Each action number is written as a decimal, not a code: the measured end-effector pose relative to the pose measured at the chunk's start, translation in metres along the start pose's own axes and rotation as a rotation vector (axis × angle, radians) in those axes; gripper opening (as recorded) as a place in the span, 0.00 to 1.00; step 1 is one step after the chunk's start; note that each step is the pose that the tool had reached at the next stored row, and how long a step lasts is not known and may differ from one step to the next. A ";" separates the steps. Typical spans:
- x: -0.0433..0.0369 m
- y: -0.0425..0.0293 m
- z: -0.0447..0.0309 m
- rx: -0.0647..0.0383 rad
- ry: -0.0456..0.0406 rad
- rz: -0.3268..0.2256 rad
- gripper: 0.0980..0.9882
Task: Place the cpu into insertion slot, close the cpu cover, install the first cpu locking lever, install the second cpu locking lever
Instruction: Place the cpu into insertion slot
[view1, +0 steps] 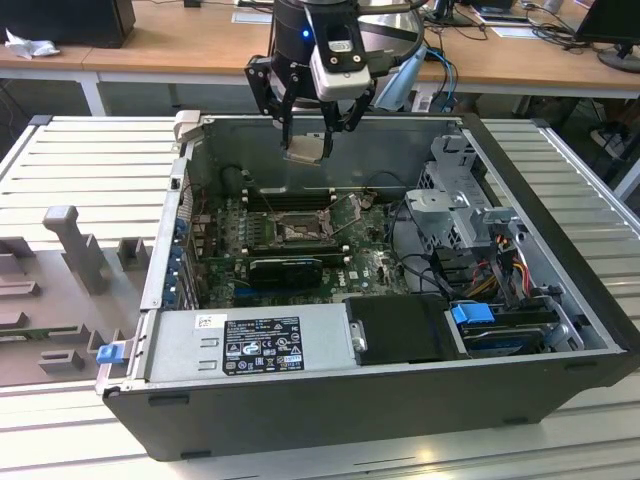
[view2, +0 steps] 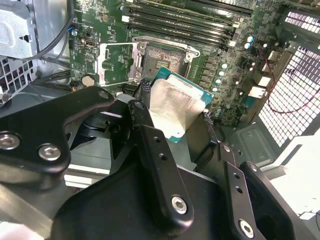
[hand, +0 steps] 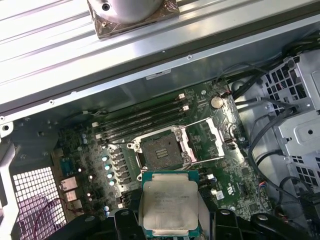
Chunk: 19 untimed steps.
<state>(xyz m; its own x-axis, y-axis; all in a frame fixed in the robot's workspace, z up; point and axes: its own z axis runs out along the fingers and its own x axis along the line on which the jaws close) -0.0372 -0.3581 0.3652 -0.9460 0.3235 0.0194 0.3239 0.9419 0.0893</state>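
Observation:
My gripper (view1: 307, 148) hangs above the back of the open computer case, shut on the cpu (view1: 306, 149), a flat silvery square chip with a green edge. Both wrist views show the cpu (hand: 169, 205) (view2: 176, 106) pinched between the black fingers (view2: 142, 117). Below it on the green motherboard lies the insertion slot (hand: 161, 151) (view2: 162, 58) (view1: 297, 231), a dark square socket with a metal rim, open. The cpu cover (hand: 202, 140) (view2: 116, 62) is a silvery frame swung open beside the socket. The chip is well above the socket, not touching it.
Long black memory slots (hand: 140, 119) run beside the socket. A drive cage (view1: 460, 200) and cables (view1: 500, 265) fill the case on the exterior view's right. A power supply (view1: 250, 345) sits at the case front. Grey moulded fixtures (view1: 70, 250) stand outside on the exterior view's left.

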 end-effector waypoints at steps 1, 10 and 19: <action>0.0000 0.0000 0.0000 0.000 -0.0002 0.002 0.48; 0.0000 0.0000 0.0000 0.000 -0.0023 0.024 0.48; 0.0000 0.0000 0.0000 -0.001 -0.0039 0.043 0.48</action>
<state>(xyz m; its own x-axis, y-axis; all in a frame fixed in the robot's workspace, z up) -0.0372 -0.3581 0.3652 -0.9313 0.3637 0.0193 0.3639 0.9271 0.0894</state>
